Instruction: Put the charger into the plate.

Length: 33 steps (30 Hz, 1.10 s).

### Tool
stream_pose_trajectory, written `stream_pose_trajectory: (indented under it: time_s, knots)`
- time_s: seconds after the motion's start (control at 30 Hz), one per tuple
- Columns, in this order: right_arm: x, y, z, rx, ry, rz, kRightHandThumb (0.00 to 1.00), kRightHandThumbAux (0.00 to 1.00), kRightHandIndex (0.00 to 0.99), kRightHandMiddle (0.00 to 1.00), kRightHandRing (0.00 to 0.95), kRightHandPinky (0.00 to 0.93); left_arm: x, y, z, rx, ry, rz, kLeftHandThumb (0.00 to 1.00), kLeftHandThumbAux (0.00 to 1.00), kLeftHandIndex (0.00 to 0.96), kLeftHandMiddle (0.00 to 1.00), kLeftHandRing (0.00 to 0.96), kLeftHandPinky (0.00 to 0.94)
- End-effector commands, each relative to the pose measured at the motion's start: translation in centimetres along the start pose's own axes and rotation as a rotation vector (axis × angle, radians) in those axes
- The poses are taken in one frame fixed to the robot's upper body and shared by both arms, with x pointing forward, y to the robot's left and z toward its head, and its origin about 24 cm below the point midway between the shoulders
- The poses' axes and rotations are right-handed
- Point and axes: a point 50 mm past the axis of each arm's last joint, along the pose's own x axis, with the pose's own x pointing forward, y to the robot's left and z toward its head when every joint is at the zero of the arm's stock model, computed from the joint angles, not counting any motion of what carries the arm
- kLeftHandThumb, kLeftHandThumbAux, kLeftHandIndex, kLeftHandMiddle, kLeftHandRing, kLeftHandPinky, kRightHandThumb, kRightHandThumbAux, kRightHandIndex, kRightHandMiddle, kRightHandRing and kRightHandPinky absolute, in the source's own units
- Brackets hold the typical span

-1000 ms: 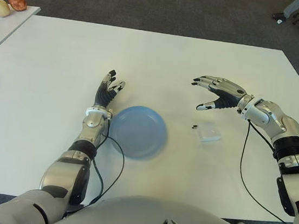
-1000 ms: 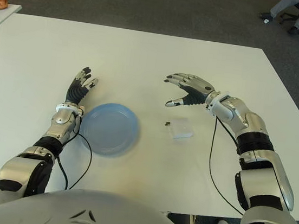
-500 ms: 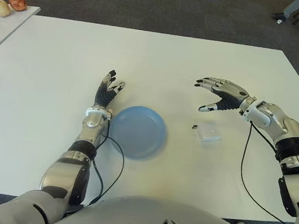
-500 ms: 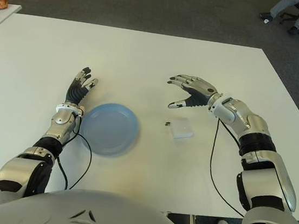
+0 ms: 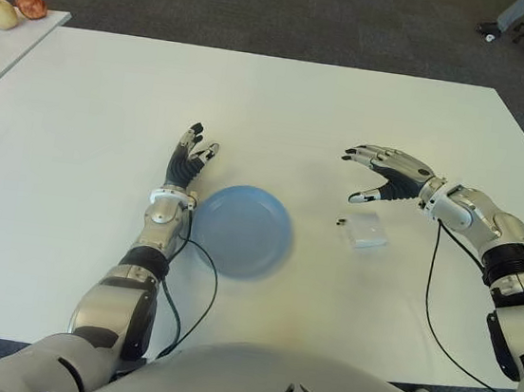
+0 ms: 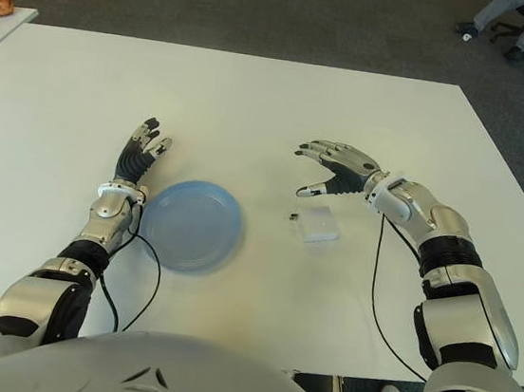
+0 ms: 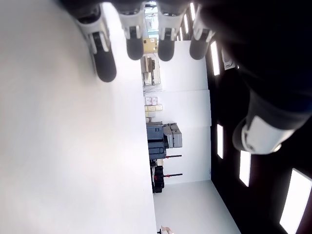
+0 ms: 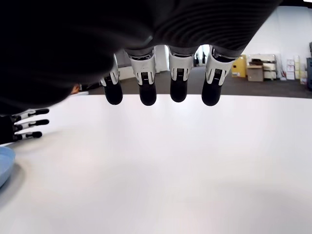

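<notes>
The charger point(image 5: 367, 231), a small flat white block with short dark prongs at one end, lies on the white surface point(image 5: 273, 102) toward its near edge, just right of the blue plate point(image 5: 243, 229) and apart from it. The right hand point(image 5: 386, 174) hovers just beyond the charger, fingers spread, holding nothing. The left hand point(image 5: 188, 162) shows at the plate's left side, fingers extended and empty. The charger looks light, rigid and smooth, so it may slide; pinching its two long sides seems safest.
</notes>
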Motion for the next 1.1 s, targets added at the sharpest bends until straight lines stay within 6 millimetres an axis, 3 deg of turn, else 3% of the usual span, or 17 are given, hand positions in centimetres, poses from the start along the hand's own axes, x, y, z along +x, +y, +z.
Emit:
stream_pose_trajectory:
  time_s: [0.03, 1.1]
  knots:
    - [-0.4, 1.1, 0.0, 0.015, 0.002, 0.034, 0.215, 0.132, 0.0, 0.0, 0.0, 0.0, -2.7, 0.0, -4.5, 0.004, 0.243, -0.01, 0.0, 0.559, 0.032, 0.069, 0.056, 0.06]
    - [-3.1, 4.1, 0.7, -0.022, 0.011, 0.109, 0.252, 0.103, 0.0, 0.0, 0.0, 0.0, -2.6, 0.3, -4.5, -0.001, 0.254, -0.008, 0.0, 0.592, 0.026, 0.06, 0.051, 0.072]
